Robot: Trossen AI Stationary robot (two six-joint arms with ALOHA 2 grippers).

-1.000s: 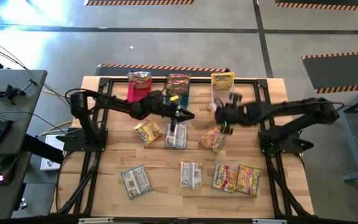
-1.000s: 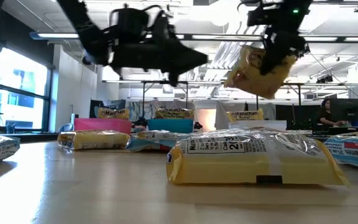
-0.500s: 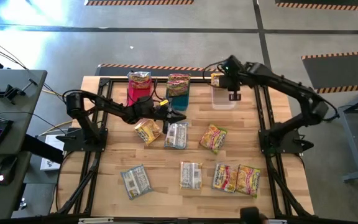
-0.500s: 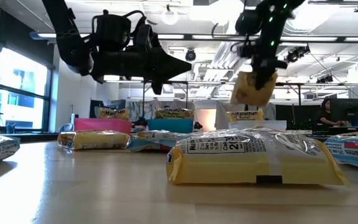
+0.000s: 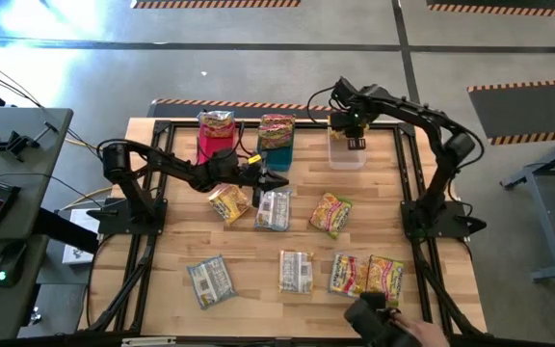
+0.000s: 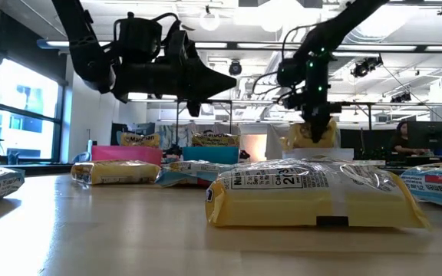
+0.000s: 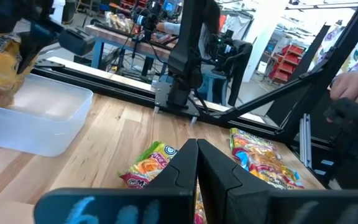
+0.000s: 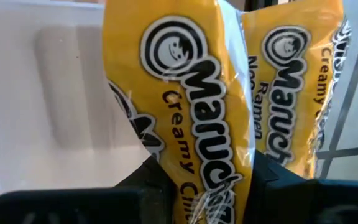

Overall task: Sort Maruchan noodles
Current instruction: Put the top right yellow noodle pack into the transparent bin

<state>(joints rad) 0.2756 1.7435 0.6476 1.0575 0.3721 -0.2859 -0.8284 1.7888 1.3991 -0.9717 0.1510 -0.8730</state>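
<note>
Several Maruchan noodle packets lie flat on the wooden table (image 5: 258, 246): a yellow one (image 5: 227, 202), a silvery one (image 5: 273, 209), an orange-yellow one (image 5: 330, 214), and more near the front edge (image 5: 295, 271). My right gripper (image 5: 355, 140) hangs over the clear bin (image 5: 347, 154) at the far right, shut on a yellow packet (image 8: 185, 93). Another yellow packet (image 8: 297, 87) stands in that bin. My left gripper (image 5: 282, 181) hovers shut and level above the silvery packet, holding nothing. My right gripper pinches the yellow packet by its upper end (image 8: 210, 186) between its two fingers (image 8: 145, 183). The fingers come from above, pointing steeply down. The packet hangs below them (image 6: 311, 132), upright over the clear bin (image 8: 42, 93).
A pink bin (image 5: 212, 143) and a blue bin (image 5: 276, 145) stand at the far edge, each with a packet upright in it. Black frame rails run along the table's sides. A person's hand (image 5: 379, 316) shows at the near edge.
My right gripper has swung from the table's middle to the far edge and sunk over the clear bin, carrying the yellow packet, which now hangs upright. My left gripper has drawn back a little toward the table's left.
</note>
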